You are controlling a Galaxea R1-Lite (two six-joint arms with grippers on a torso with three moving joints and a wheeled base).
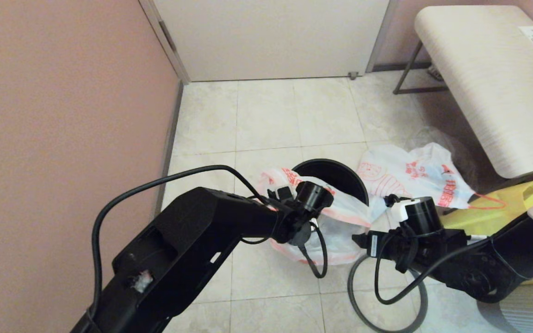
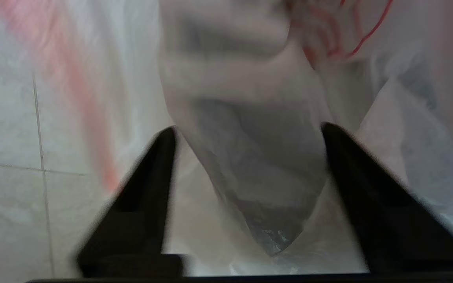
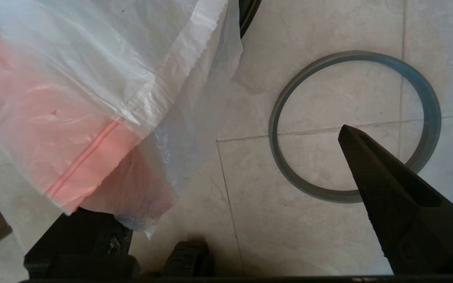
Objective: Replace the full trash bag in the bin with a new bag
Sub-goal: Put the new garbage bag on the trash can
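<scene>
The black bin (image 1: pixel 340 173) stands on the tiled floor with its mouth uncovered at the far side. A white translucent bag with pink bands (image 1: pixel 345 215) drapes over its near rim and down to the floor. My left gripper (image 2: pixel 248 129) is pushed into this bag, open, with a loose fold of film (image 2: pixel 258 165) between the fingers. My right gripper (image 3: pixel 210 169) is open beside the bag's edge (image 3: pixel 104 129), which hangs over one finger. The bin's grey hoop (image 3: pixel 352 125) lies flat on the floor. A second white bag with red print (image 1: pixel 414 178) lies right of the bin.
A yellow shopping bag (image 1: pixel 493 212) sits at the right, behind my right arm. A pale bench (image 1: pixel 479 78) stands at the back right with small items on it. A pink wall (image 1: pixel 63 115) closes the left side and a door (image 1: pixel 271 37) the back.
</scene>
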